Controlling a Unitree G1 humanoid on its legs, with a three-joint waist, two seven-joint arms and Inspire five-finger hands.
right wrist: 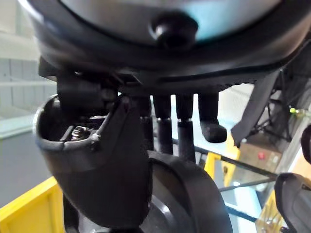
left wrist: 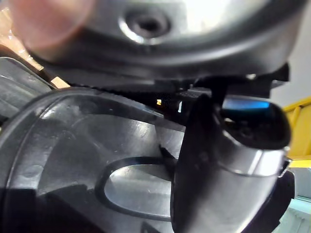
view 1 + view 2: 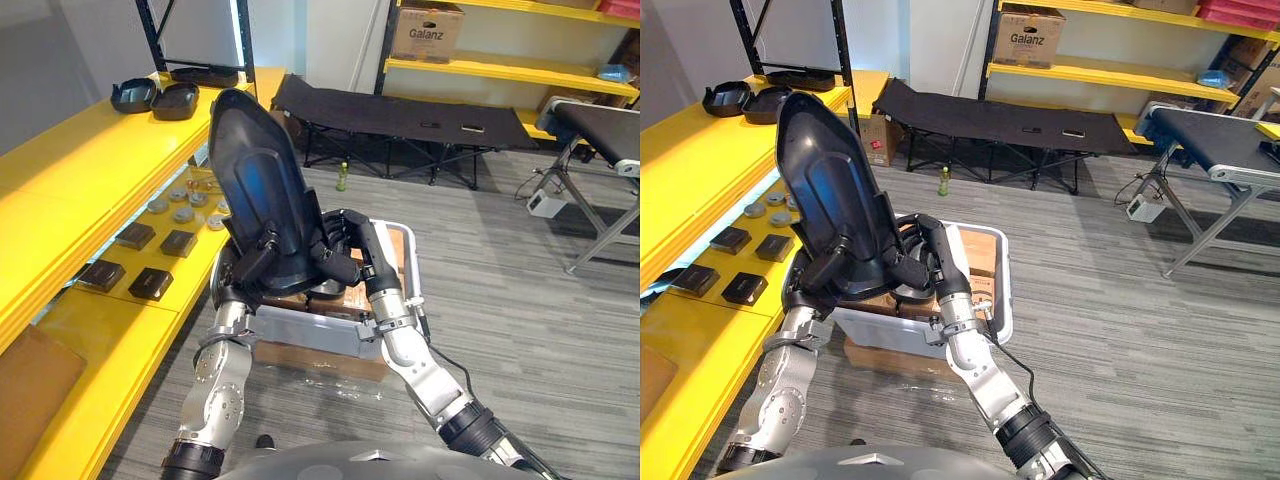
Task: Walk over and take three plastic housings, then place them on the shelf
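Note:
I hold a large black plastic housing (image 3: 262, 185) upright in front of me with both hands. My left hand (image 3: 258, 265) grips its lower left edge, the thumb (image 2: 228, 160) pressed on the glossy shell (image 2: 73, 145). My right hand (image 3: 345, 250) clasps the lower right side, fingers (image 1: 170, 126) curled behind the housing and thumb (image 1: 97, 165) in front. The housing hangs above a white bin (image 3: 405, 240). Three more black housings (image 3: 133, 95) (image 3: 176, 100) (image 3: 205, 75) lie at the far end of the yellow shelf (image 3: 90, 160) on my left.
The white bin rests on a cardboard box (image 3: 320, 355). Small dark boxes (image 3: 150, 283) and round parts (image 3: 185, 205) lie on the shelf's lower level. A black folding cot (image 3: 400, 115), a green bottle (image 3: 342, 177) and a table (image 3: 600, 130) stand on the grey floor beyond.

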